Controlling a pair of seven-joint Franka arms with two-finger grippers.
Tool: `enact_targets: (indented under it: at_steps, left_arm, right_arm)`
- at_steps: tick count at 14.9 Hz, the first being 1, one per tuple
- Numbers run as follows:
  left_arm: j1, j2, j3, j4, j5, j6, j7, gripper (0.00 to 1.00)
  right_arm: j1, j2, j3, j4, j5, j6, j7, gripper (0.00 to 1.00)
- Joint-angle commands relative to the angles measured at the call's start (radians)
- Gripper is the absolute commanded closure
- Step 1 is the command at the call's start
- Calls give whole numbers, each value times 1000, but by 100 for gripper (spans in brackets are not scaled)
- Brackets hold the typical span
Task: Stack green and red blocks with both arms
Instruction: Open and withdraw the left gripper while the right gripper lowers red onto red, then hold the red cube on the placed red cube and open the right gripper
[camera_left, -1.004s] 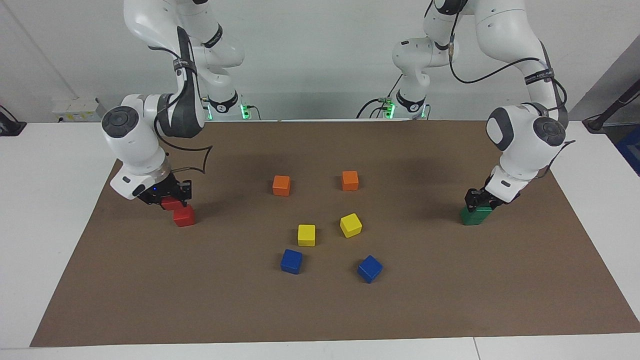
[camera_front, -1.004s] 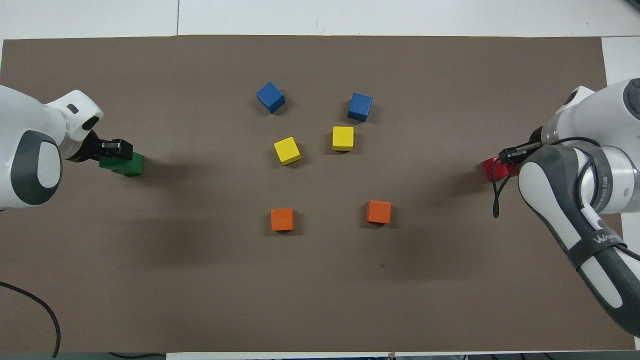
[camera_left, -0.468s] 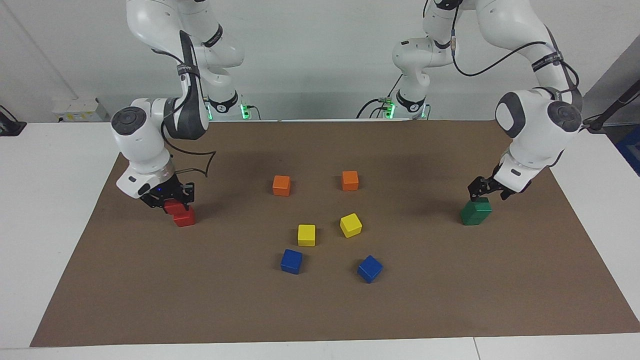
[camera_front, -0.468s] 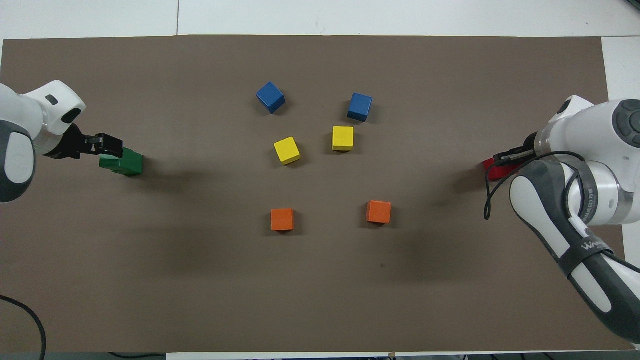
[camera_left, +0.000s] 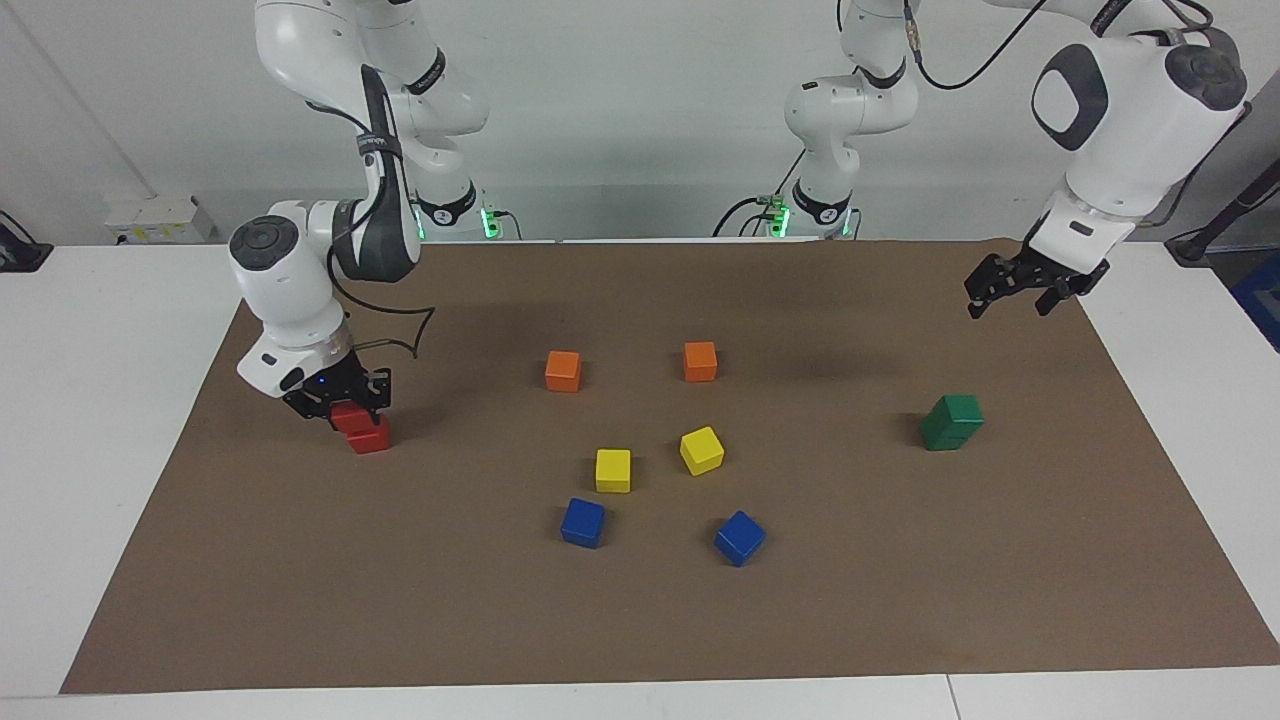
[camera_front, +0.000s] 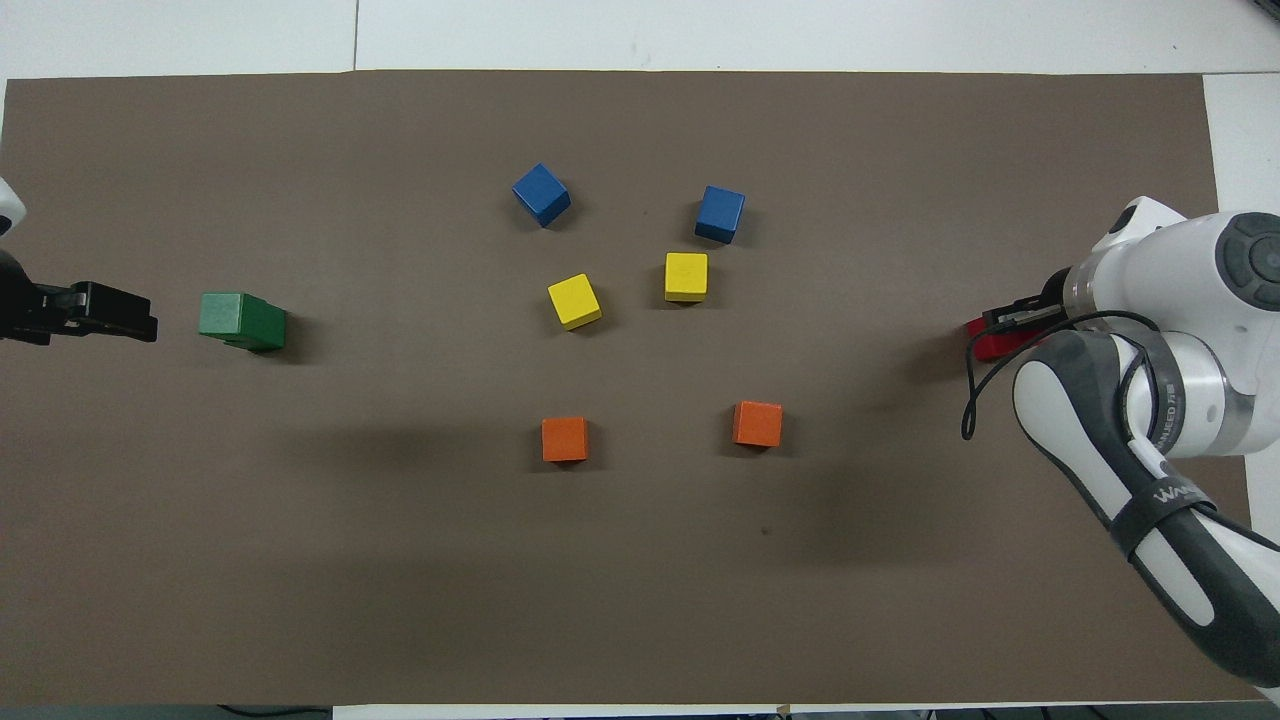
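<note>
Firstly, inspector to operator: your right gripper (camera_left: 345, 408) is down low at the right arm's end of the mat (camera_left: 640, 620). Its fingers are clamped on the upper red block (camera_left: 347, 417), which sits over the lower red block (camera_left: 371, 438) but is offset toward the robots.

Operator: What is the risk there?

Inspector: If you release with that overhang, the upper block may tip or slide off. I cannot tell whether it rests flat. A skewed lift-off could also drag the lower block.

Operator: And the middle of the mat?

Inspector: The orange, yellow and blue cubes (camera_left: 613, 470) lie apart from both stacks and pose no hazard.

Operator: The green side?

Inspector: The green blocks (camera_left: 950, 422) stand one on the other at the left arm's end. They are dark and glossy, with edges nearly aligned, and nothing touches them. Your left gripper (camera_left: 1010, 298) hangs high over the mat's edge with its fingers spread and empty. Sweep it back low and you could topple that stack.
</note>
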Motion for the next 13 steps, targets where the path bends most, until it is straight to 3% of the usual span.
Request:
enact_targets:
  at_steps: [1, 3, 6, 10, 13]
  left_arm:
    - [-15, -20, -7, -13, -6, -34, -1, 0]
    - [-18, -19, -7, -12, -6, -19, -1, 0]
    - [-55, 18, -5, 77, -1, -66, -1, 0]
    - [-81, 9, 21, 49, -10, -57, -23, 0]
    - [-77, 45, 21, 97, -27, -60, -26, 0]
  right_arm:
    - [-19, -7, 13, -28, -1, 42, -8, 100]
    - [-19, -7, 13, -48, -1, 72, -8, 100]
    - [-19, -7, 13, -54, -1, 78, -8, 100]
    - [-22, -2, 13, -60, -1, 93, -9, 100]
    - [-37, -2, 13, -71, 0, 110, -11, 97]
